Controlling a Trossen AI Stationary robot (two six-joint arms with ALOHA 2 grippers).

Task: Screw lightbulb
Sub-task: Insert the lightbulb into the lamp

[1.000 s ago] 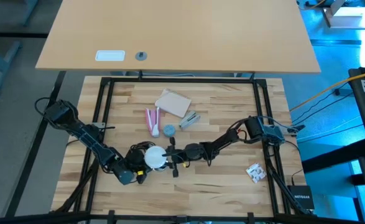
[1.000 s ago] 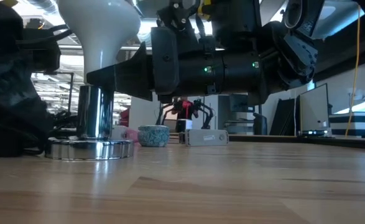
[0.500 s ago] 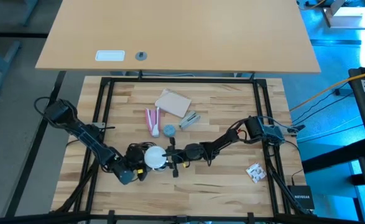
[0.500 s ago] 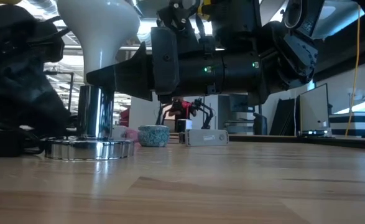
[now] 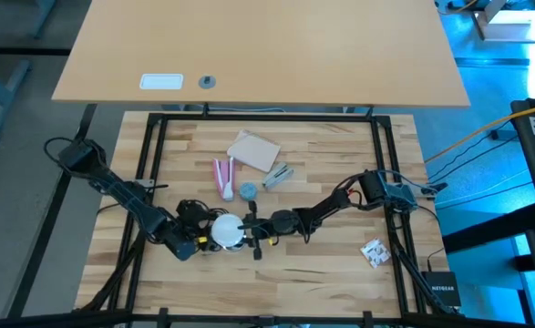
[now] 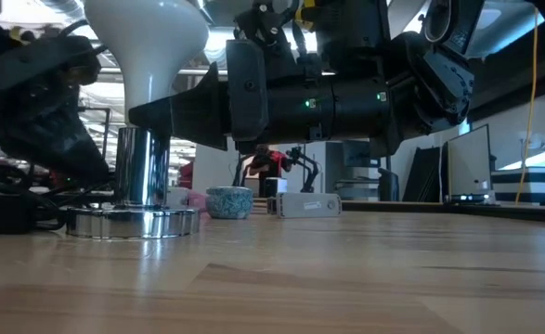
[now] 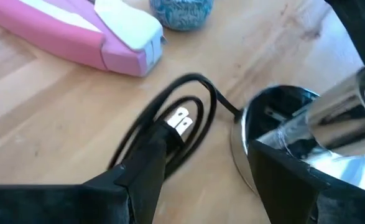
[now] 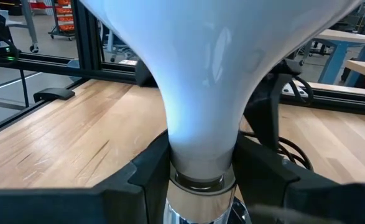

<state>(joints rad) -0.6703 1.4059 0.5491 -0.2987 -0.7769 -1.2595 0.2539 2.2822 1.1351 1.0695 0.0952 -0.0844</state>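
Lightbulb (image 8: 207, 81), one only, upright in one shiny metal socket (image 6: 143, 172) on a round chrome base (image 6: 133, 221), dome upward, near the front middle of the wooden surface (image 5: 331, 264). Right gripper (image 8: 201, 171) closed around the bulb's narrow neck just above the socket, one dark finger on each side, touching the glass. Left gripper (image 7: 198, 186) beside the base, on the opposite side from the right arm, spread wide and holding nothing; one black cord (image 7: 188, 106) with a two-pronged plug (image 7: 179, 119) between its fingers, the chrome base just past one of them. Behind the lamp: one pink-and-white object (image 5: 223, 177) lying flat, one small light-blue cap (image 5: 248, 190) just beside it, one silvery-grey item (image 5: 277, 174), one tan cardboard piece (image 5: 253, 150). One small white crumpled item (image 5: 374, 251) well apart, near the right edge. Beyond the surface, one larger tan table (image 5: 258, 50) with one white plate (image 5: 161, 82) and one small round grey piece (image 5: 208, 82).
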